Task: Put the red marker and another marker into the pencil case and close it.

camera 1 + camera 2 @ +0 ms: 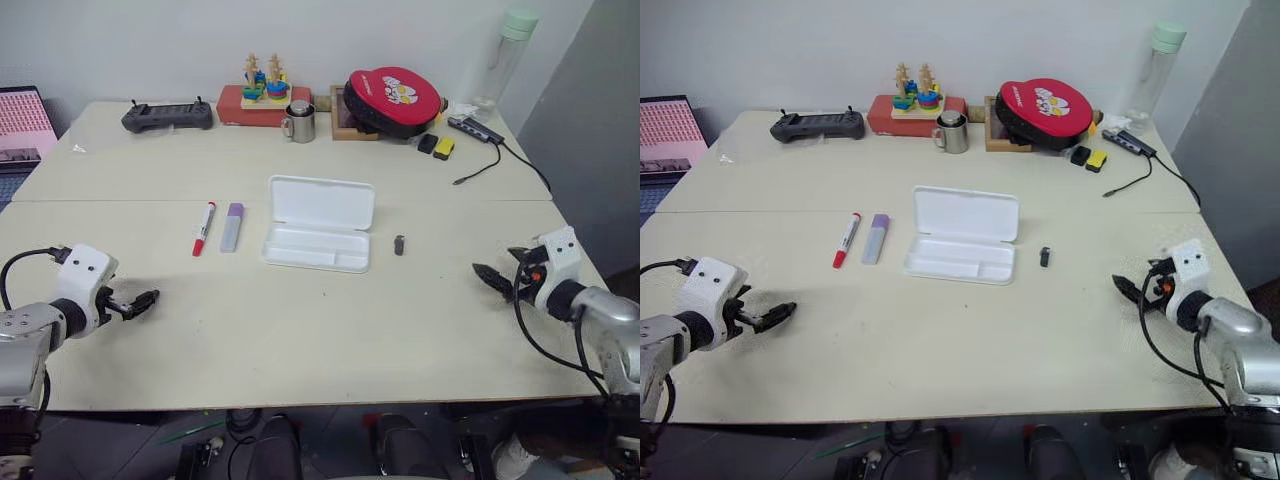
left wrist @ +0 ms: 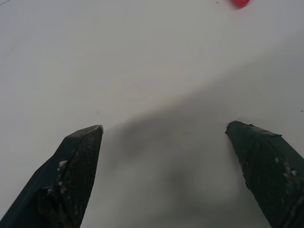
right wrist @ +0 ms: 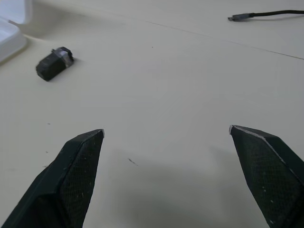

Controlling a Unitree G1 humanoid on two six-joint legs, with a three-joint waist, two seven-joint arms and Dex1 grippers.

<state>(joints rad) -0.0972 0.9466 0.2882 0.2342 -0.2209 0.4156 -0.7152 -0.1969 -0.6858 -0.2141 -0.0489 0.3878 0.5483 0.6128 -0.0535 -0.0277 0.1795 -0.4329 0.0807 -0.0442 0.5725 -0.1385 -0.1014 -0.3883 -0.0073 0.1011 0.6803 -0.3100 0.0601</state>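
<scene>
The white pencil case [image 1: 318, 222] lies open mid-table, lid raised toward the back. Left of it lie the red marker [image 1: 204, 228], white-barrelled with a red cap, and beside that another marker [image 1: 232, 226], short and pale with a purple cap. My left gripper [image 1: 146, 300] hovers open near the front left edge, well short of the markers; the red marker's tip [image 2: 240, 2] shows far ahead in the left wrist view. At the front right my right gripper [image 1: 489, 275] is open and holds nothing, away from the case [image 3: 10, 28].
A small black piece [image 1: 399, 244] lies right of the case. Along the back edge stand a controller [image 1: 168, 116], a ring toy [image 1: 264, 80], a metal mug [image 1: 299, 121], a red pouch [image 1: 394, 98], a bottle [image 1: 508, 55] and a cable [image 1: 490, 165]. A laptop [image 1: 25, 125] sits far left.
</scene>
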